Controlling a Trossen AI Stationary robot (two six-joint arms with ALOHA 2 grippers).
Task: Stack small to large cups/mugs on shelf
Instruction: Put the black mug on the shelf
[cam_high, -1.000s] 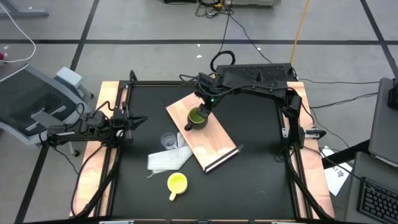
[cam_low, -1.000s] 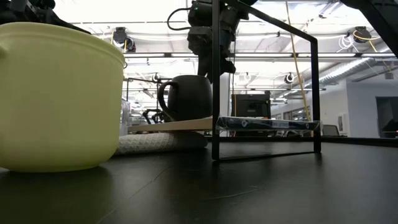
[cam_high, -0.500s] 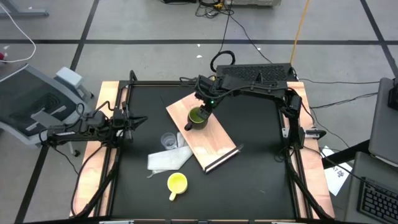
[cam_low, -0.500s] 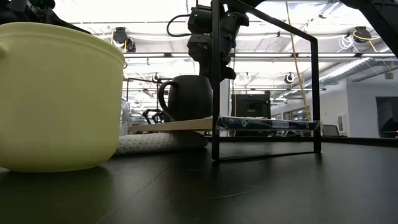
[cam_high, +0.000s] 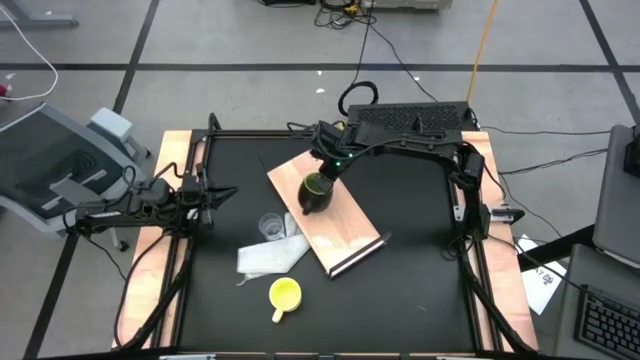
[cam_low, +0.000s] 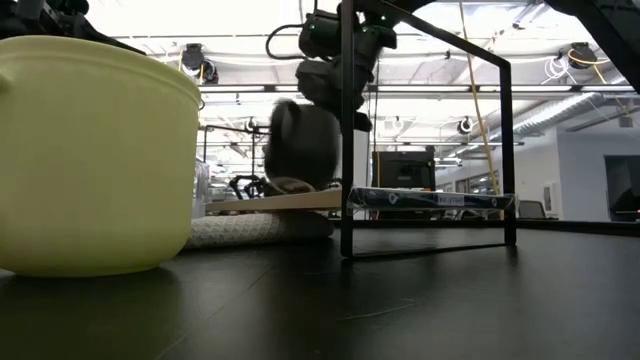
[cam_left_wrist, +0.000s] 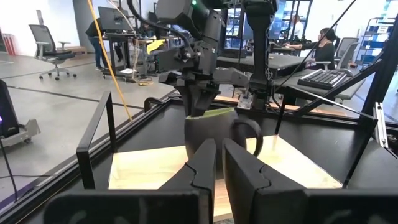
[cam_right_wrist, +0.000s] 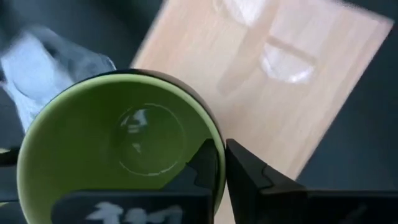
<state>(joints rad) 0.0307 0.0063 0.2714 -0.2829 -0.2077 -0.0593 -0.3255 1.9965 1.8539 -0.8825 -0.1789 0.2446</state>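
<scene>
The dark olive-green mug (cam_high: 315, 193) sits tipped on the light-wood shelf board (cam_high: 345, 232), blurred in the low view (cam_low: 300, 145). My right gripper (cam_high: 326, 171) reaches down from the far right and is shut on it. The yellow mug (cam_high: 285, 293) stands on the black table near the front, large in the low view (cam_low: 95, 155). The clear plastic cup (cam_high: 270, 226) stands left of the board, beside a white cloth (cam_high: 266, 258). My left gripper (cam_left_wrist: 216, 167) waits shut and level at the table's left edge, pointing toward the board. My right gripper has the olive mug's rim (cam_right_wrist: 216, 148) between its fingers, one finger (cam_right_wrist: 200, 167) inside the green hollow and the other (cam_right_wrist: 247, 169) outside the wall. The fingers slant down from the far right. The mug is tilted, its base (cam_low: 290, 186) low over the board.
The board's dark edge strip (cam_high: 358, 254) points toward the near right. The board's left part lies on the white cloth (cam_low: 240, 230). A black frame post (cam_low: 346, 130) stands close to the mug in the low view. Bare black table lies right of the board.
My right gripper has shut on the olive mug's rim. The mug, upright on the board before, has tipped over at a slant, its mouth leaning toward the gripper and its base swung toward the near side.
</scene>
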